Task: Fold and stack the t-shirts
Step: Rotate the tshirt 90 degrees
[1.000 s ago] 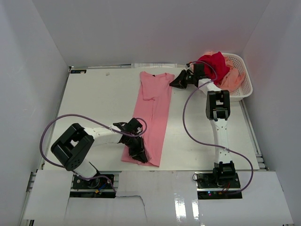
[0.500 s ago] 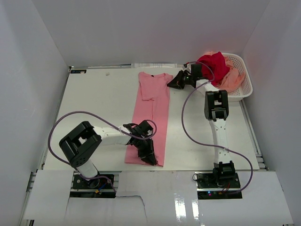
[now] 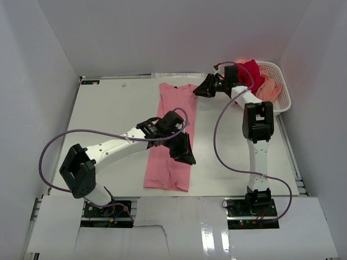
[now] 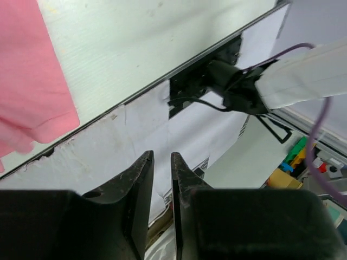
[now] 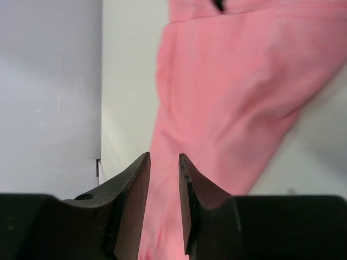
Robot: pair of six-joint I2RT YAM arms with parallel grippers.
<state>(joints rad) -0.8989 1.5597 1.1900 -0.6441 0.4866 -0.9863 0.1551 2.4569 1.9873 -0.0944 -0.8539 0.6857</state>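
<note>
The plain pink t-shirt lies folded lengthwise as a long strip down the middle of the table, collar at the far end. My left gripper hovers over the strip's right edge, its jaws almost together and empty; in the left wrist view the pink hem shows at the left. My right gripper is beside the shirt's far right corner, jaws a narrow gap apart and empty, and the pink cloth lies beneath it. The deep red shirt and the peach shirt are bunched in the basket.
The white lattice basket stands at the far right corner of the table. White walls close in the left, back and right. The right arm's base and cables show past the near table edge in the left wrist view.
My left gripper has lifted off the shirt's near hem and swung away and to the right, over the strip's middle. My right gripper has lifted, staying beside the collar end.
</note>
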